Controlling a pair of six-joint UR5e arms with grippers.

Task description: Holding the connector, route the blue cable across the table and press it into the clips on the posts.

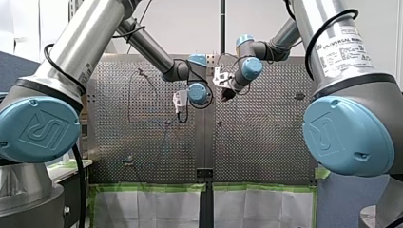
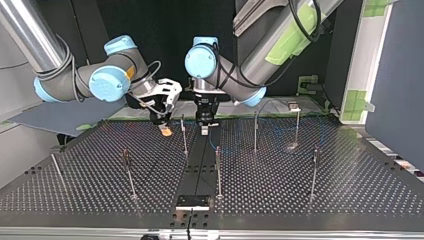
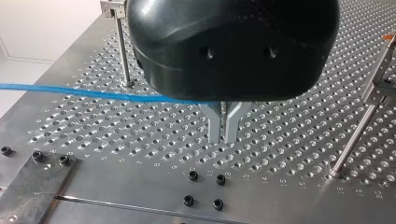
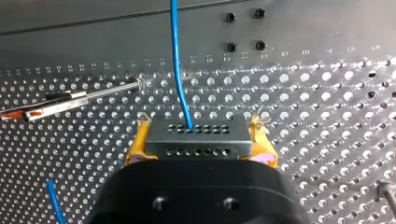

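In the top view my right gripper (image 2: 165,129) and my left gripper (image 2: 204,129) hang low and near each other. A thin post (image 2: 184,131) stands upright between them, so I see no sideways pass there at table height. The blue cable (image 3: 93,94), pinched by my left gripper, stretches off just above the table (image 3: 280,140) like a tripwire. It also leads away from the connector (image 4: 196,136) clamped in my right gripper. Nearer the camera, the lane between the middle post (image 2: 218,170) and the left post (image 2: 129,172) lies open. The view's right half is tighter, with three posts (image 2: 255,131).
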